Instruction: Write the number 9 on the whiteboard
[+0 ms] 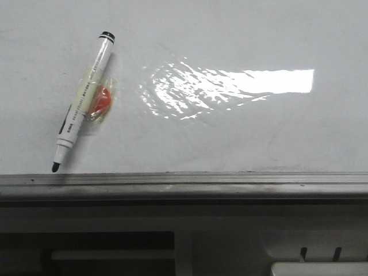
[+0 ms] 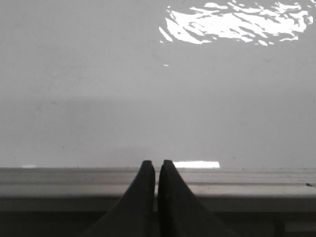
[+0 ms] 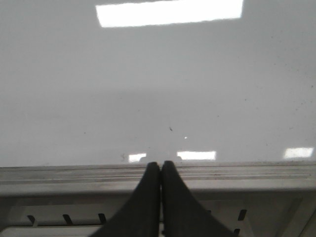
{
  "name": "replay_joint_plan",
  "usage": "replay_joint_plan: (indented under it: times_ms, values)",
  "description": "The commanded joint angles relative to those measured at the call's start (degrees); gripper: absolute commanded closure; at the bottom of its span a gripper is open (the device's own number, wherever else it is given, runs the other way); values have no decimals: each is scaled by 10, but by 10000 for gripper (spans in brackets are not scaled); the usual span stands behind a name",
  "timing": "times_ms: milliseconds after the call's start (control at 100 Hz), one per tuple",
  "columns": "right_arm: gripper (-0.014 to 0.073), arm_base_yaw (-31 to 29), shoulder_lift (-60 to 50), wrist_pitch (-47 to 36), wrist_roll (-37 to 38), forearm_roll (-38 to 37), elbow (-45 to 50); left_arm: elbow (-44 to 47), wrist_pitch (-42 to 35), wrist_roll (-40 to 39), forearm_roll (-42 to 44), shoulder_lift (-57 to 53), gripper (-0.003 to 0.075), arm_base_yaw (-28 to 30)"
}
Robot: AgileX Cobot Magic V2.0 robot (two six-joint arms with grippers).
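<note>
uncapped marker [image 1: 82, 94] lies on the whiteboard [image 1: 241, 132].

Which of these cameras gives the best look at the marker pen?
The front view: the pen lies whole on the whiteboard, tip near the frame. Both wrist views show only bare board and closed fingers; no pen.

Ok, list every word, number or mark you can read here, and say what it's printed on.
Nothing is legible.
White marker pen with black cap: a line of dark print runs along the barrel, too small and blurred to read.
Large glossy white whiteboard: no writing and no number 9 drawn on it, only faint smudges and glare.
Grey metal frame edge: no lettering visible.
</note>
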Motion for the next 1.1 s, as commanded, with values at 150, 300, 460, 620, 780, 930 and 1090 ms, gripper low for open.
replay_joint_plan:
  times_ms: [150, 300, 460, 620, 780, 930, 1090]
  values:
    - [664, -3, -8, -162, -4, -12, 15, 24, -149, -5, -15, -16, 741, 2]
    - [664, -3, -8, -297, -4, -12, 15, 24, -178, -5, -43, -16, 741, 2]
    - [664, -3, -8, -413, -4, -12, 15, 24, -190, -5, -43, -16, 741, 2]
    - [664, -3, -8, -484, -4, -12, 15, 24, -239, -5, -43, -16, 741, 2]
    - [664, -3, -8, -480, -4, -12, 15, 24, -290, -5, -43, -16, 741, 2]
    - [664, -3, -8, -479, -4, -12, 15, 24, -253, -24, -44, -16, 741, 2]
    - [664, -3, -8, -450, -4, -12, 15, 21, -257, -24, -98, -16, 741, 2]
